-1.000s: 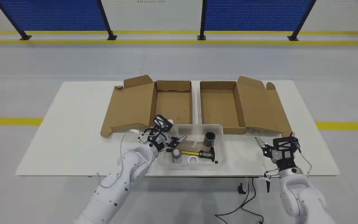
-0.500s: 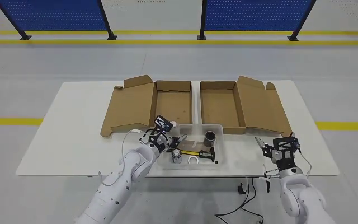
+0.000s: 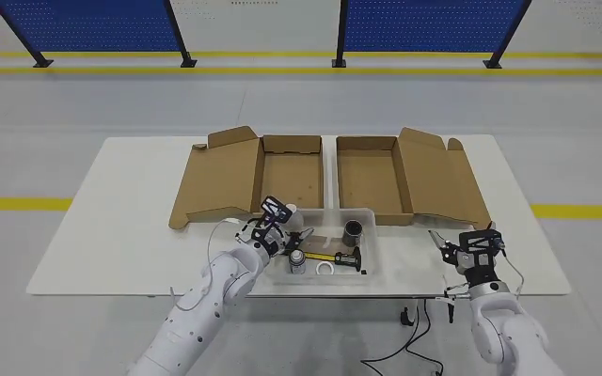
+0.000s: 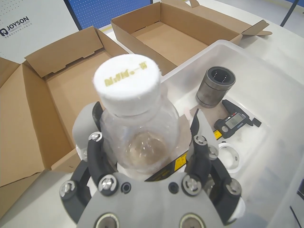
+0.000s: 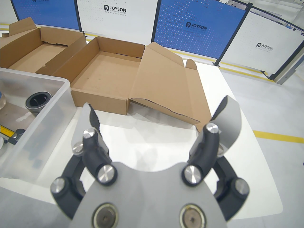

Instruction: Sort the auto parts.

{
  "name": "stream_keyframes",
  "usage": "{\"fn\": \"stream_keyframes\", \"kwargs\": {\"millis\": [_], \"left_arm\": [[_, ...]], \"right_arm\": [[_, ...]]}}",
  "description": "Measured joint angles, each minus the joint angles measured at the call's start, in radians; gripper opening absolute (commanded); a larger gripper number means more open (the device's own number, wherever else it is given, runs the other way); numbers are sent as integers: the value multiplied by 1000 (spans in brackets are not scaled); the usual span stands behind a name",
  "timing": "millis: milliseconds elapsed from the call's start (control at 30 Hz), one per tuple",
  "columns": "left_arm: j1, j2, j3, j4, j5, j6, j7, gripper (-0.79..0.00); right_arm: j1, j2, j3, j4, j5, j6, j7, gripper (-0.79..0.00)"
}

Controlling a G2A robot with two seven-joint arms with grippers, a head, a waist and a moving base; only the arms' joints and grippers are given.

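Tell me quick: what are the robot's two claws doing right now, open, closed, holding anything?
Left gripper: closed on a clear bottle.
Right gripper: open, holding nothing.

We find open floor in both cartons: the left box and right box have lids folded outward, so a gripper can drop in from above. Their near walls stand just behind the bin. In the bin, a bearing, caliper and ring crowd the floor. The left gripper, holding a bottle, blocks its left end. Bare table separates bin and right gripper.
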Motion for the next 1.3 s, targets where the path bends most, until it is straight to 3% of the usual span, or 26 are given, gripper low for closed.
{"fn": "stream_keyframes", "kwargs": {"millis": [300,400,433,700,800,867,1300], "left_arm": [[-13,-6,10,39,27,8,20,-231],[-17,-8,10,47,29,11,22,-320],[-18,-9,10,48,30,13,22,-385],[-19,-13,6,51,29,14,22,-499],[-19,-14,5,53,29,11,23,-591],[-18,-14,5,51,31,10,25,-785],[-2,-7,-43,10,-18,-70,67,-785]], "right_arm": [[0,0,0,0,0,0,0,0],[0,0,0,0,0,0,0,0],[0,0,0,0,0,0,0,0],[0,0,0,0,0,0,0,0],[0,0,0,0,0,0,0,0],[0,0,0,0,0,0,0,0],[0,0,0,0,0,0,0,0]]}}
